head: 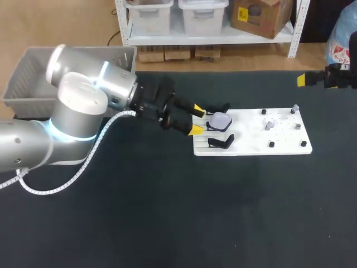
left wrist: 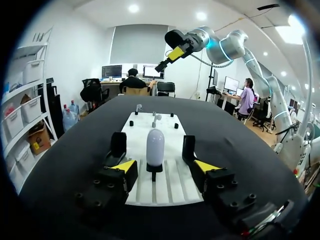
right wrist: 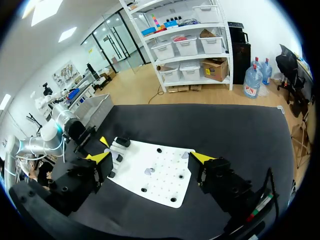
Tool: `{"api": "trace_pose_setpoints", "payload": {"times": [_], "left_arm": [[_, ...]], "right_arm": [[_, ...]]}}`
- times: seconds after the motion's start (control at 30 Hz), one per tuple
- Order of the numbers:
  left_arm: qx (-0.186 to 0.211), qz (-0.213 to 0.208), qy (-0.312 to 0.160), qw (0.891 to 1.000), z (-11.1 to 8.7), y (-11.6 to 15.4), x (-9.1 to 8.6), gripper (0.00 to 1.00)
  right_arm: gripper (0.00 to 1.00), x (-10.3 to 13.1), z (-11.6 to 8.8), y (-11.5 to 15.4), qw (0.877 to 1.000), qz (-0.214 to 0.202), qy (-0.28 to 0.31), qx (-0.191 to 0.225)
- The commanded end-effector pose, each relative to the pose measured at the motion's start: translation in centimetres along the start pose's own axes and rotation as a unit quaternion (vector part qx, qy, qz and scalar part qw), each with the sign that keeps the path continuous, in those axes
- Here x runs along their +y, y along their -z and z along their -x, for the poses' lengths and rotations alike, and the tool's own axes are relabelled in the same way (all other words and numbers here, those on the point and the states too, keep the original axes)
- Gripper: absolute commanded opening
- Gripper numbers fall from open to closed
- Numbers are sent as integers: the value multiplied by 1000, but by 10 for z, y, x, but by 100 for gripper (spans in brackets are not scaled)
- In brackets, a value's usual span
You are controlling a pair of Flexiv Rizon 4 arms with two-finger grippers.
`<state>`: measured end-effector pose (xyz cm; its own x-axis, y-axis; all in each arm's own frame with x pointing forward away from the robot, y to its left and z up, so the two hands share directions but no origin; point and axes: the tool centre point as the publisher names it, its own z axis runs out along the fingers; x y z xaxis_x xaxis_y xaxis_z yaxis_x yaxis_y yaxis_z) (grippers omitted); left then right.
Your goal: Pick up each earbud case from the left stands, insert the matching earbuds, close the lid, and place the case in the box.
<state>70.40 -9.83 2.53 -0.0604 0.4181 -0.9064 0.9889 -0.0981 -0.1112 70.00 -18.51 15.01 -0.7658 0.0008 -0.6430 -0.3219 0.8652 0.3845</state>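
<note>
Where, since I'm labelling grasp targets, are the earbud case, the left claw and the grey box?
earbud case (left wrist: 155, 145): left wrist view, middle of its pale shell.
left claw (head: 197, 119): head view, midway between its yellow tips.
grey box (head: 25, 78): head view, bare side wall.

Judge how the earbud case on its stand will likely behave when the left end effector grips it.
The earbud case looks smooth and rounded, so it may slip in the left end effector. Perched upright on a narrow stand, it could tip if nudged.
</note>
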Motion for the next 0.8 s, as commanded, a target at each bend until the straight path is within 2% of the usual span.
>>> {"api": "trace_pose_setpoints", "payload": {"times": [0.03,0.2,0.37,0.8], "left_arm": [[-1,-3,-2,1000,-1,-9,6,72],[-4,-5,-4,1000,0,-15,11,65],[-5,-8,-7,1000,2,-21,14,65],[-2,-19,-12,1000,4,-28,20,55]], "right_arm": [[100,0,0,0,1000,0,0,0],[100,0,0,0,1000,0,0,0],[100,0,0,0,1000,0,0,0],[100,0,0,0,1000,0,0,0]]}}
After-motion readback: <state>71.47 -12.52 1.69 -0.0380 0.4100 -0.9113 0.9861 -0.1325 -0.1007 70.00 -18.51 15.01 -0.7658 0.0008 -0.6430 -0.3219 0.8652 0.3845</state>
